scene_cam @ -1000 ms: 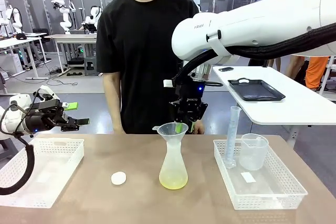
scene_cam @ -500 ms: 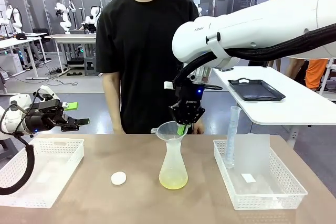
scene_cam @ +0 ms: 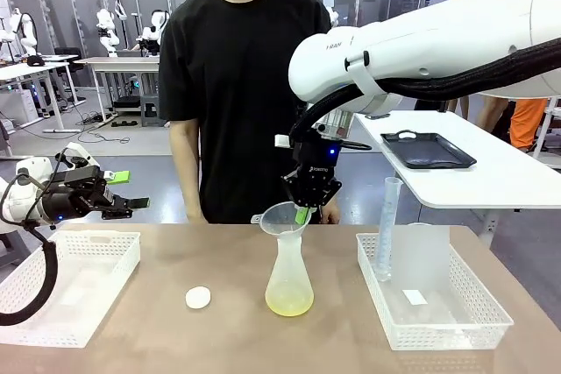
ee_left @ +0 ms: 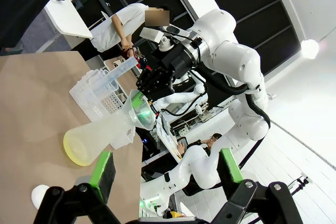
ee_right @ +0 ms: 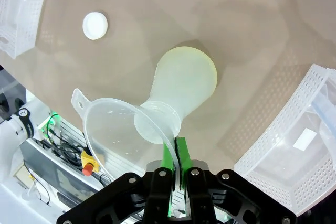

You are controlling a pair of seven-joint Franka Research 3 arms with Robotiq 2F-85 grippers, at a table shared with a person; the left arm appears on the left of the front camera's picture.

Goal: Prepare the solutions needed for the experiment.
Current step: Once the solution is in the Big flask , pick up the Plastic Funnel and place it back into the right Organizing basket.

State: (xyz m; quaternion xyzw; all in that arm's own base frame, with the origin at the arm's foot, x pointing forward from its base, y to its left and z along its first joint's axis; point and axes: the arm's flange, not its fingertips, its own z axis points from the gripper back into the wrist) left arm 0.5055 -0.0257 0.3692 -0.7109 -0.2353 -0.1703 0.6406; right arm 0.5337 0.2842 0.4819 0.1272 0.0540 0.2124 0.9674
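Note:
A frosted conical flask (scene_cam: 289, 273) stands mid-table with a little pale yellow-green solution (scene_cam: 289, 306) at its bottom. A clear funnel (scene_cam: 282, 217) sits tilted at its mouth. My right gripper (scene_cam: 303, 214) reaches down from above and is shut on the funnel's far rim. In the right wrist view the green pads (ee_right: 168, 157) pinch the rim of the funnel (ee_right: 116, 127) above the flask (ee_right: 187, 81). My left gripper (scene_cam: 131, 204) hangs open over the left basket with nothing in it. Its own view shows the gripper (ee_left: 165, 167) open, facing the flask (ee_left: 100, 137).
A small white disc (scene_cam: 199, 298) lies left of the flask. The white basket (scene_cam: 456, 326) on the right holds a graduated cylinder (scene_cam: 387, 229) and a beaker (scene_cam: 421, 256). Another white basket (scene_cam: 66, 304) sits at the left. A person stands at the far edge.
My right gripper has shifted slightly at the funnel's rim, and the funnel has tipped a little on the flask. The left arm has not moved.

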